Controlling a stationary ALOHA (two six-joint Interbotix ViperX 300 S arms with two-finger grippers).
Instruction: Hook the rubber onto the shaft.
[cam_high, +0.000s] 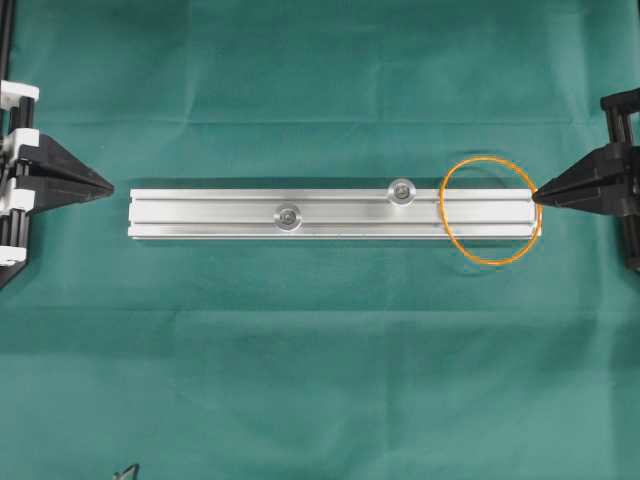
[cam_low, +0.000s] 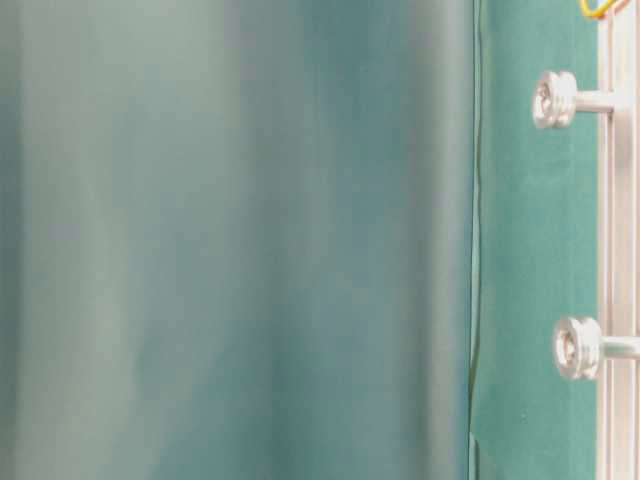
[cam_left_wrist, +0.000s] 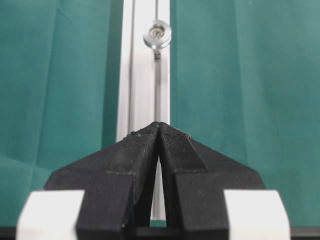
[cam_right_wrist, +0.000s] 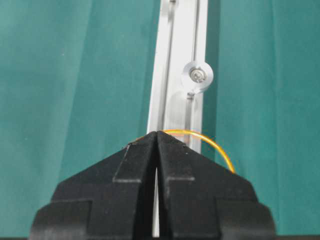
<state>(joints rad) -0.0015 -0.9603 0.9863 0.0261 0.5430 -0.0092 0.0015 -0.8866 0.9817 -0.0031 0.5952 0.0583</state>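
1. A long silver aluminium rail (cam_high: 330, 212) with grooves along its length is lying flat across the middle of the worktop (cam_high: 300, 380), which is covered in a dark green cloth.
2. Two short silver shafts with flanged, pulley-like heads are standing up from the rail: one shaft (cam_high: 289, 215) is sitting left of the rail's middle, and the other shaft (cam_high: 402, 190) is sitting further right, at the rail's far edge in the overhead view.
3. The thin orange rubber band (cam_high: 489, 210) is lying as an open loop draped over the right end of the rail, its curve spilling onto the cloth on both sides of the rail. It is sitting just beside the right-hand shaft, not around it.
4. The left black end effector (cam_high: 108, 186) is pointing at the left end of the rail, a little apart from it, with its two fingers pressed together and nothing between them.
5. The right black end effector (cam_high: 537, 196) is pointing at the right end of the rail, its tip right at the edge of the orange loop. Its fingers are together too; I cannot tell whether the tip is touching the band.
6. From the right wrist view, an arc of the orange band is showing just beyond the closed fingertips (cam_right_wrist: 157, 136).
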